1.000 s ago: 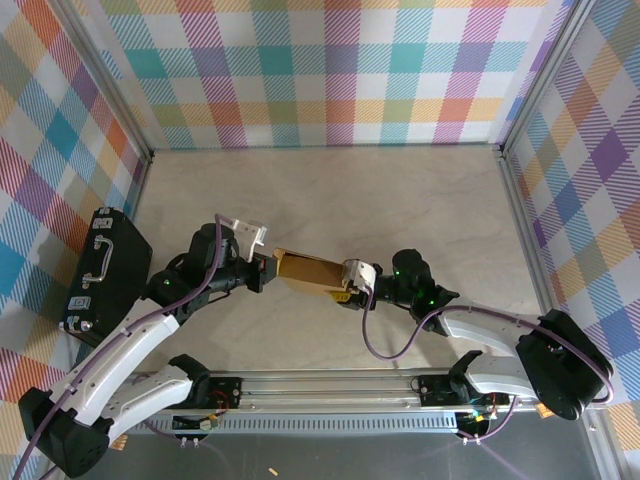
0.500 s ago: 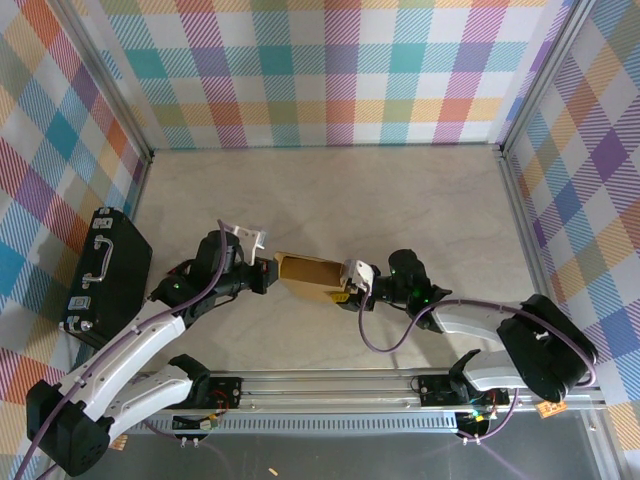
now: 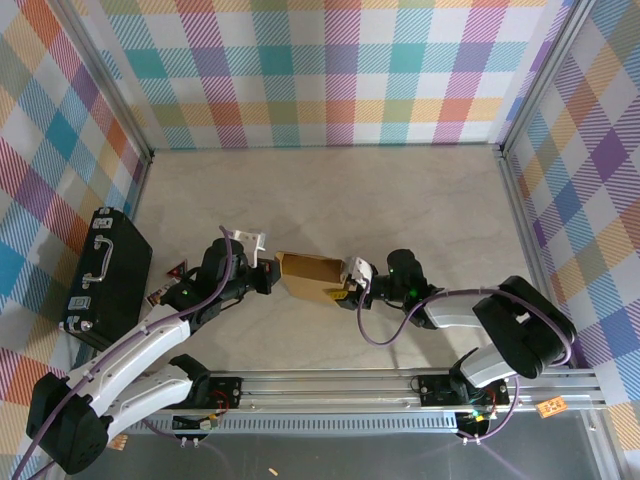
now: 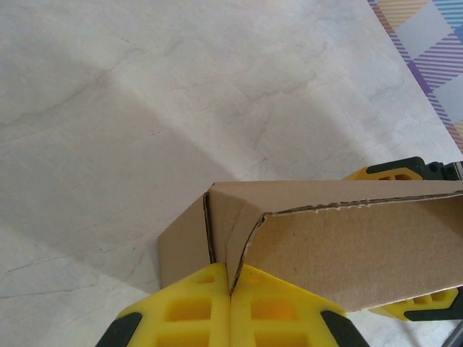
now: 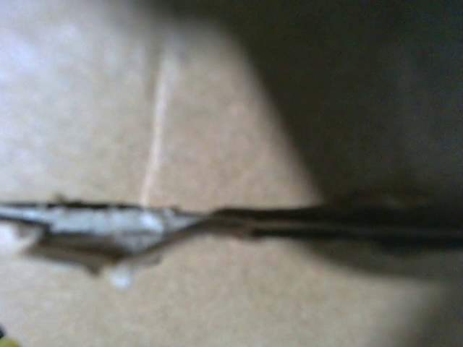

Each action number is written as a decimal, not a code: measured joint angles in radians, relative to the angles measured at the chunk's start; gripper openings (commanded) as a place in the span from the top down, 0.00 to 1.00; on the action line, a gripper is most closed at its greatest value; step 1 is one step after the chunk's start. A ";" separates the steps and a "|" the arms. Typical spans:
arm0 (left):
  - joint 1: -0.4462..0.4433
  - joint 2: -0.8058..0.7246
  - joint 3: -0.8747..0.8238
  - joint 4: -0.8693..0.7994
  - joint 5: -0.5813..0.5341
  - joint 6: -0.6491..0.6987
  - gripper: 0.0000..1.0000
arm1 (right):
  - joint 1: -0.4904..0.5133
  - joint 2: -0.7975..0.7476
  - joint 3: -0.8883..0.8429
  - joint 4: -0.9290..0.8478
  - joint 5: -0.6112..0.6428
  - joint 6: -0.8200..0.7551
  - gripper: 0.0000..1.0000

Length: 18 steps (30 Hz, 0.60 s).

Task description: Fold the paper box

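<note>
While the marbled table (image 3: 400, 200) and the black hard case (image 3: 105, 275) at its left edge lie as they did a second ago, both arms have shifted. The right arm (image 3: 470, 320) has drawn its elbow in toward the middle with its forearm lying flatter, and the left arm (image 3: 150, 345) has swung its wrist a little inward. Between them the paper box (image 3: 308, 272), near the front centre of the table, now looks shorter and squarer from above than it did, so it seems to have been turned or tipped up slightly. I judge the fold to be partway done: a side wall is raised and creased, but the box is not yet closed. The left gripper (image 3: 268, 278) is pinched fully together on a folded corner of cardboard at the box's left end, as its wrist view shows plainly. The right gripper (image 3: 348, 287) sits about half spread across the opposite end, one finger (image 4: 394, 172) on either side of the cardboard, and appears to clamp it. By count: one table, two arms, one case, one paper box, two grippers.
</note>
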 measured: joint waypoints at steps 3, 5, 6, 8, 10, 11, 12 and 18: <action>-0.010 0.000 0.000 0.003 -0.014 0.000 1.00 | -0.001 0.013 0.000 0.027 0.005 0.005 0.36; -0.020 0.000 -0.001 0.002 -0.018 0.000 1.00 | -0.002 0.013 0.000 0.055 0.014 0.007 0.31; -0.023 0.000 -0.002 0.000 -0.021 0.000 1.00 | -0.002 0.013 0.000 0.065 0.016 0.011 0.28; -0.029 -0.001 -0.003 -0.002 -0.026 0.000 1.00 | -0.002 0.011 0.000 0.080 0.027 0.018 0.24; -0.035 -0.002 -0.005 -0.005 -0.033 0.000 1.00 | -0.002 0.003 -0.003 0.085 0.036 0.024 0.20; -0.040 -0.002 -0.005 -0.006 -0.037 0.000 1.00 | -0.002 -0.004 -0.006 0.085 0.040 0.029 0.18; -0.043 -0.003 -0.005 -0.008 -0.039 0.000 1.00 | -0.002 -0.010 -0.007 0.084 0.042 0.032 0.16; -0.080 -0.003 -0.003 -0.013 -0.082 0.008 1.00 | -0.002 -0.050 -0.026 0.087 0.064 0.064 0.03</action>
